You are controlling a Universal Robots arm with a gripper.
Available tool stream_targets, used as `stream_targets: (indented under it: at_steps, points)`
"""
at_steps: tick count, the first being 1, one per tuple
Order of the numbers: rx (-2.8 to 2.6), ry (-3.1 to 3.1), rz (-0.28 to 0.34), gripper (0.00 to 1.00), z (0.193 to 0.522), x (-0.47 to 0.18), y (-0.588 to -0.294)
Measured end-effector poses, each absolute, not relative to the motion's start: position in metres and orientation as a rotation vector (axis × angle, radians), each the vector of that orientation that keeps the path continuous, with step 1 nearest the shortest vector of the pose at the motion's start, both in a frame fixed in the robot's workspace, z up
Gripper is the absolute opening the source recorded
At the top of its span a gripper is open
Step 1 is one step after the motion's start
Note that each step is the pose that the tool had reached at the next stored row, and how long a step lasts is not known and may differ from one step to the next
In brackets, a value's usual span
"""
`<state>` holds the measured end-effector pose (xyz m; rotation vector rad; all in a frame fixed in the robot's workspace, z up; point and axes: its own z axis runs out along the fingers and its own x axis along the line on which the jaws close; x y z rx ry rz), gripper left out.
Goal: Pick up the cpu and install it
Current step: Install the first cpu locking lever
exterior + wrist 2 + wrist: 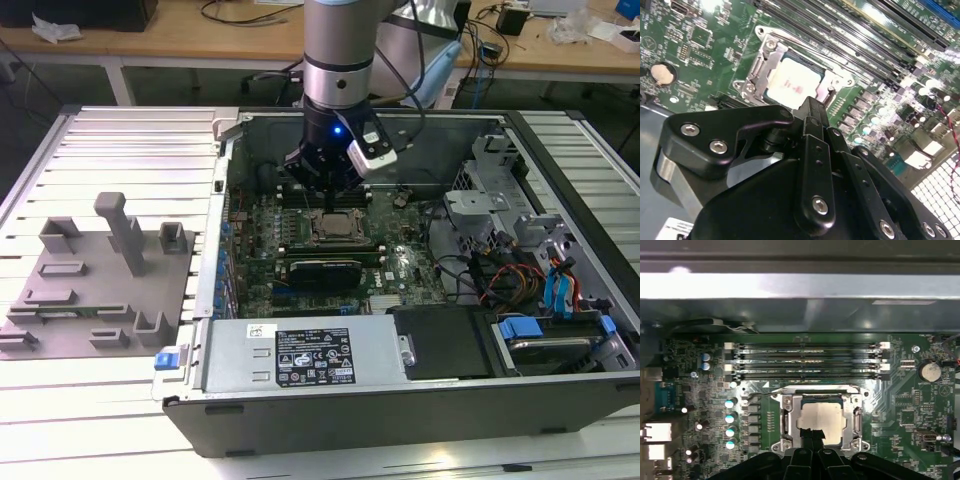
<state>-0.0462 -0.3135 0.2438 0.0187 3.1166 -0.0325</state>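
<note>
The arm reaches down into an open computer case (560,400) lying on its side on a ribbed metal surface (120,130), and its black end effector (328,200) hangs directly above the motherboard's CPU socket (330,228). The cpu (826,422), its silver top reflecting the light, lies flat inside the socket's metal frame (785,420) in both wrist views (792,82). In the first wrist view the fingertips (812,434) are drawn close together, almost touching, over the near edge of the chip; they hold nothing, and whether they touch the chip's top cannot be told. On the far side of the socket run the long black memory slots (807,360), and a round coin battery (928,371) sits on the green motherboard (905,415) toward its edge. In the exterior view a power supply (300,355) with a white label lies along the case's near edge, and a grey parts fixture (95,280) with upright posts rests on the surface beside the case, at the exterior view's left.
</note>
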Motion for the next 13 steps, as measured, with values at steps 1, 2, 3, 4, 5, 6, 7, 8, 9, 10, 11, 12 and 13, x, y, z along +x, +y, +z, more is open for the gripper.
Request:
stream_targets:
  at_steps: [1, 2, 3, 4, 5, 6, 7, 8, 9, 10, 11, 12, 13]
  points:
    - [0.019, 3.116, -0.032, 0.11, 0.244, -0.050, -0.314]
    - [0.019, 3.116, -0.032, 0.11, 0.244, -0.053, -0.314]
    - [0.019, 3.115, -0.032, 0.11, 0.244, -0.056, -0.314]
    - [0.019, 3.115, -0.032, 0.11, 0.244, -0.059, -0.314]
    - [0.019, 3.115, -0.031, 0.11, 0.244, -0.063, -0.313]
    - [0.019, 3.115, -0.031, 0.11, 0.244, -0.065, -0.313]
    - [0.019, 3.114, -0.031, 0.11, 0.244, -0.067, -0.313]
    - [0.019, 3.114, -0.031, 0.11, 0.244, -0.068, -0.313]
    - [0.019, 3.114, -0.031, 0.11, 0.244, -0.068, -0.313]
    - [0.019, 3.114, -0.031, 0.11, 0.244, -0.068, -0.314]
    - [0.019, 3.114, -0.031, 0.11, 0.244, -0.068, -0.314]
    - [0.019, 3.115, -0.031, 0.11, 0.244, -0.068, -0.314]
    - [0.019, 3.114, -0.031, 0.11, 0.245, -0.068, -0.314]
